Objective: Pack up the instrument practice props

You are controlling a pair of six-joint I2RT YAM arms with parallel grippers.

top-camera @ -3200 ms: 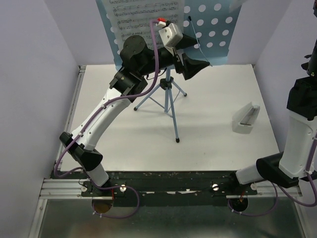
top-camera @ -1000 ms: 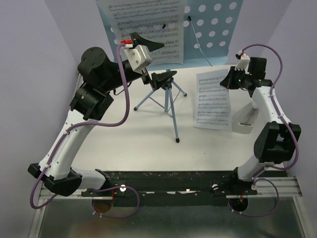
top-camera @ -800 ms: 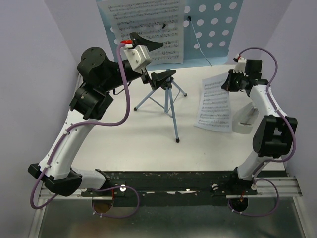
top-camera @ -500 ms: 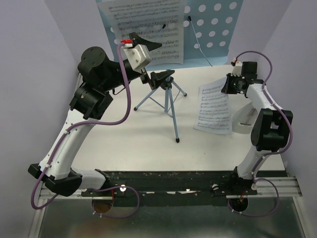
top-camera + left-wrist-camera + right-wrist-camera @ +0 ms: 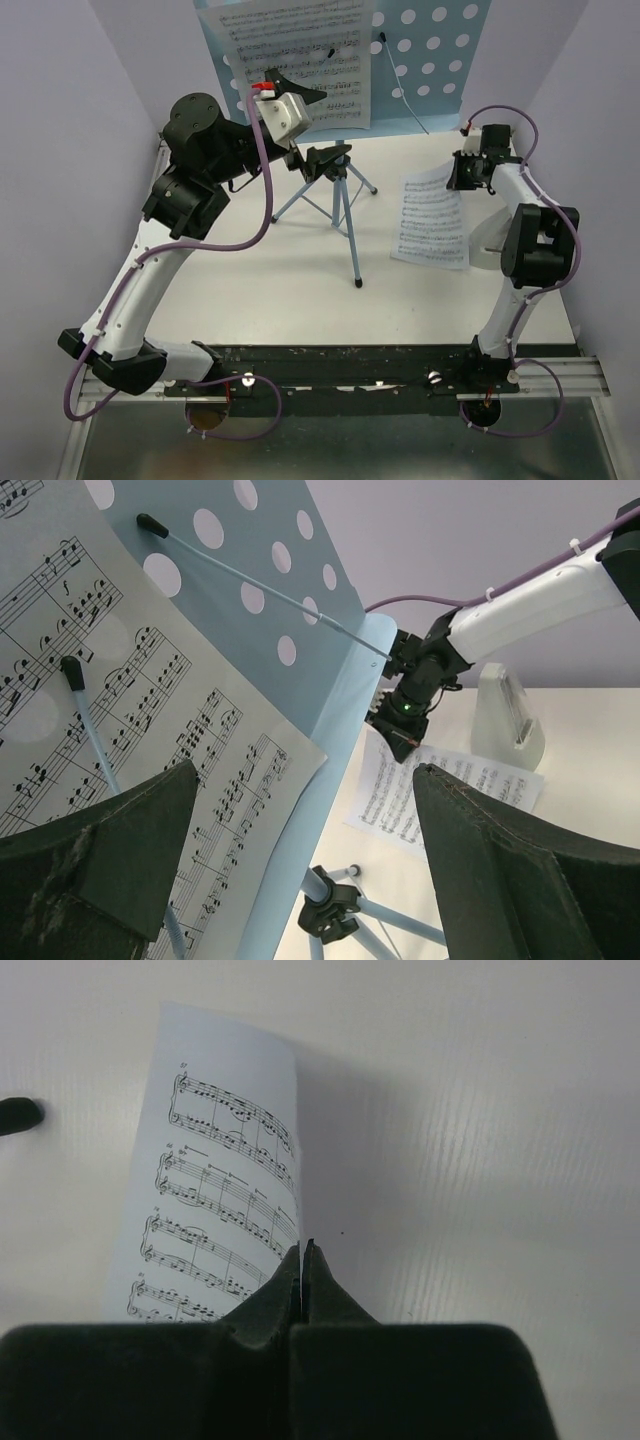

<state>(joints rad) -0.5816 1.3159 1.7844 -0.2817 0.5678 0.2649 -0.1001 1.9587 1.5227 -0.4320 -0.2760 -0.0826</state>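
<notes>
The light-blue music stand [image 5: 440, 60] stands at the back of the table on tripod legs [image 5: 345, 225]. One sheet-music page [image 5: 300, 60] rests on its perforated tray under a wire holder [image 5: 85, 725]. My left gripper [image 5: 298, 88] is open and empty, just in front of that page. My right gripper [image 5: 458, 175] is shut on the top edge of the second sheet-music page [image 5: 432, 218], which hangs down onto the table at the right. In the right wrist view the page [image 5: 215, 1210] is pinched between the closed fingertips [image 5: 285, 1285].
A small white box-like object [image 5: 490, 240] sits on the table at the right, partly behind the right arm. Pale walls close in the table at the left, right and back.
My right gripper has carried the held page back and slightly left, lowering it so it drapes on the table. My left gripper has moved a short way sideways.
</notes>
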